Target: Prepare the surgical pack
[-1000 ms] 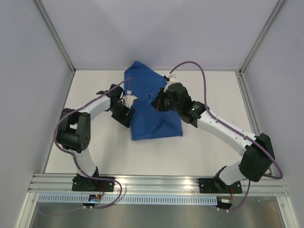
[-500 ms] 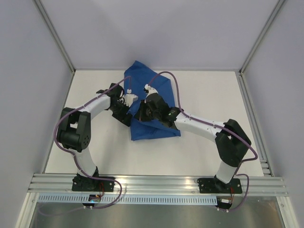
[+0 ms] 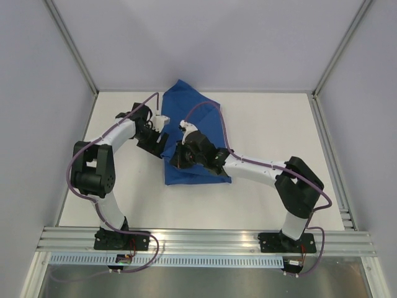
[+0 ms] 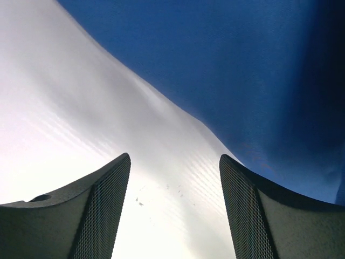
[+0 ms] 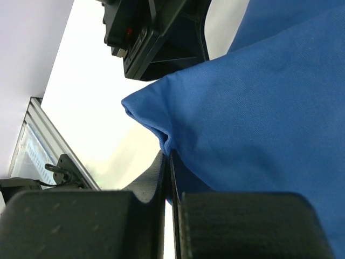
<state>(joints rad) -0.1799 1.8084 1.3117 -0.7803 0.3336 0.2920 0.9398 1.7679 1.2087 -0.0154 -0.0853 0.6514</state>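
Fingers first: my right fingers (image 5: 161, 181) are pressed together, and a fold of the surgical pack (image 5: 259, 97) runs down into the seam between them, so I judge I have that corner pinched. My left fingers (image 4: 105, 210) stand apart with only bare counter (image 4: 81, 108) between them. The pack's edge (image 4: 242, 65) lies just past the right-hand tip and does not touch it.

From above, the surgical pack (image 3: 197, 110) is a creased, folded blue bundle on the far half of the counter (image 3: 273, 124), a little left of centre. One corner points at the far wall and a broad straight edge faces my bases. Its long axis therefore runs near to far, leaning slightly left at the far end.

I expect it to handle as soft, light cloth: limp, with no stiffness to hold a shape. The weave is matte, so I doubt it slips from a pinch, and it does not look fragile. The layers will probably sag and slide over each other, and whatever is not lifted will drag. The best hold is at a corner or along a folded edge, taking every layer. My right fingers (image 3: 180, 156) are at the near-left part and my left fingers (image 3: 160, 141) just beside the left edge.
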